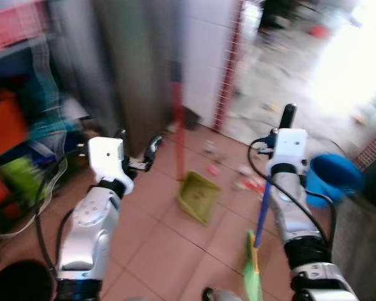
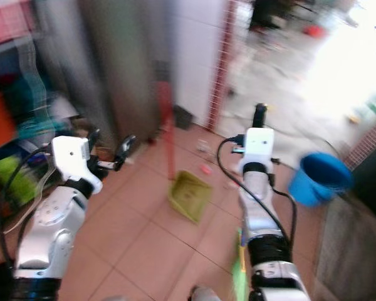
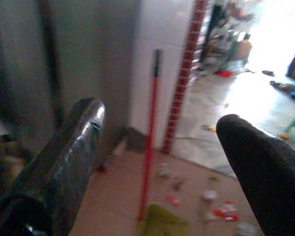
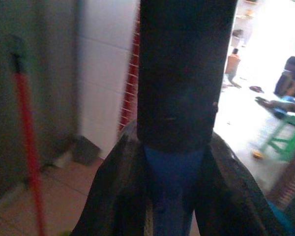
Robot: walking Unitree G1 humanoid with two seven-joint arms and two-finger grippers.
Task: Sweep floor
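A yellow-green dustpan point(image 1: 199, 196) rests on the tiled floor, its long red handle point(image 1: 177, 125) standing upright near the grey wall. My left gripper point(image 1: 138, 143) is raised to the left of that handle and apart from it, open and holding nothing; in the left wrist view the handle point(image 3: 150, 142) shows between the spread fingers point(image 3: 73, 157). My right gripper point(image 4: 172, 196) is shut on a broom just below its black top grip point(image 1: 289, 116). The blue shaft point(image 1: 263, 213) runs down to green bristles point(image 1: 252, 276) at the floor. Scraps of litter point(image 1: 247, 182) lie beyond the dustpan.
A blue bucket point(image 1: 332, 179) stands to the right, next to a low brick wall point(image 1: 370, 150). Shelves with orange crates point(image 1: 3, 125) and clutter fill the left side. A doorway with a red brick edge point(image 1: 229, 69) opens onto a bright littered floor.
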